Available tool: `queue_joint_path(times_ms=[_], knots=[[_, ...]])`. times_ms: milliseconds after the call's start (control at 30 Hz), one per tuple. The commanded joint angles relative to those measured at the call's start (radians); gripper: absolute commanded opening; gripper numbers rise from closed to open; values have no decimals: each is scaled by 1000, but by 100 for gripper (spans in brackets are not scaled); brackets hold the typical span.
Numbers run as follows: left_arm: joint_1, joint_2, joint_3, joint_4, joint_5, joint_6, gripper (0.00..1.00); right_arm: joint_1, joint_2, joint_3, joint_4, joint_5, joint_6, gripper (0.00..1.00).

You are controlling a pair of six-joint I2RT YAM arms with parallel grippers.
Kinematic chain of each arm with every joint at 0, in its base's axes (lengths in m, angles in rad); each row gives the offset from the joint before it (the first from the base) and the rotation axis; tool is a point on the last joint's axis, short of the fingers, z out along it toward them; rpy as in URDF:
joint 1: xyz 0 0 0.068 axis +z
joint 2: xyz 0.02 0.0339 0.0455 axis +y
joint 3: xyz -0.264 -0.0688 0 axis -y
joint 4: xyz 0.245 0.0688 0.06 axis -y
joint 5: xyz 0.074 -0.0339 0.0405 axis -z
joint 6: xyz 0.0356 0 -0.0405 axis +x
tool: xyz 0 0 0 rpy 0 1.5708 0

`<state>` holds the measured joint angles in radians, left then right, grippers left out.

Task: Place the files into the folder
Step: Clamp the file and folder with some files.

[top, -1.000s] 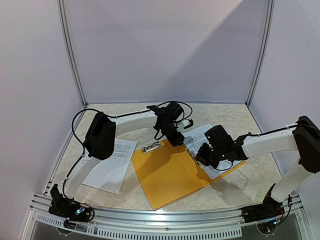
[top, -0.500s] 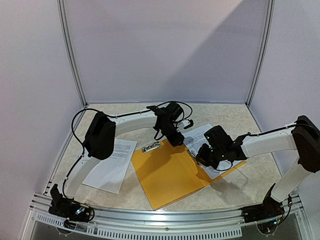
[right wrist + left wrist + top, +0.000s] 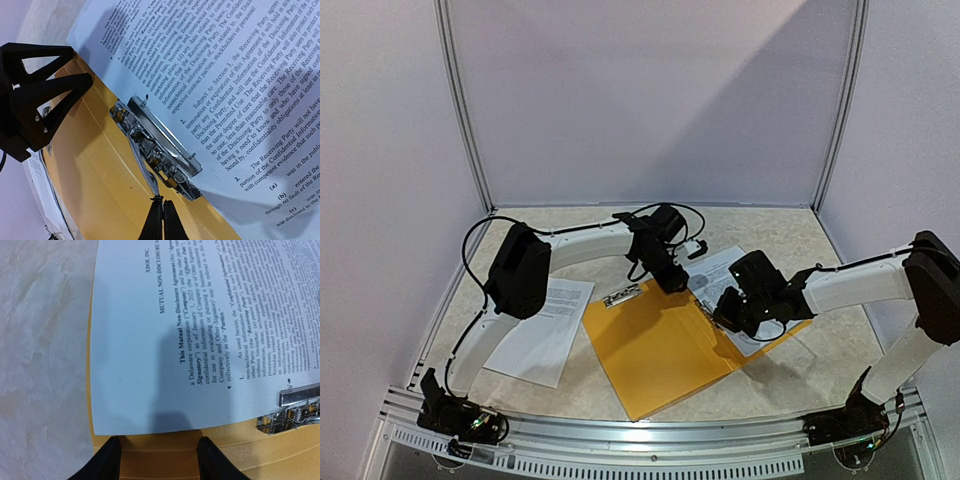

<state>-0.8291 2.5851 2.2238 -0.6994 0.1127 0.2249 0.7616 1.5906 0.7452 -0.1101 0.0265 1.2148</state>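
My open folder [image 3: 660, 345] holds one printed sheet [image 3: 725, 275] under its metal clip [image 3: 160, 150] mid-table [image 3: 790, 375], my left claw [image 3: 159, 452] parted and empty, my right claw [image 3: 161, 220] pinched closed.

Beige marble-pattern tabletop [image 3: 770, 385] fills floor of enclosure, mottled cream and tan veins. Plain pale lilac walls [image 3: 650, 100] at far, left and right sides. Two silver metal corner posts [image 3: 460, 110] run upright at far corners. Slotted aluminium rail [image 3: 640, 440] spans near edge. Diagonal shadow crosses far wall.
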Motion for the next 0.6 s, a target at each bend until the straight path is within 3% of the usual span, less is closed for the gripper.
queue_joint_path(times_ms=[0, 567], knots=[[-11, 44, -53, -127, 32, 32, 54, -36, 66, -76, -237, 109, -8, 0], [-2, 59, -25, -154, 48, 60, 47, -42, 19, -153, -195, 112, 11, 0]])
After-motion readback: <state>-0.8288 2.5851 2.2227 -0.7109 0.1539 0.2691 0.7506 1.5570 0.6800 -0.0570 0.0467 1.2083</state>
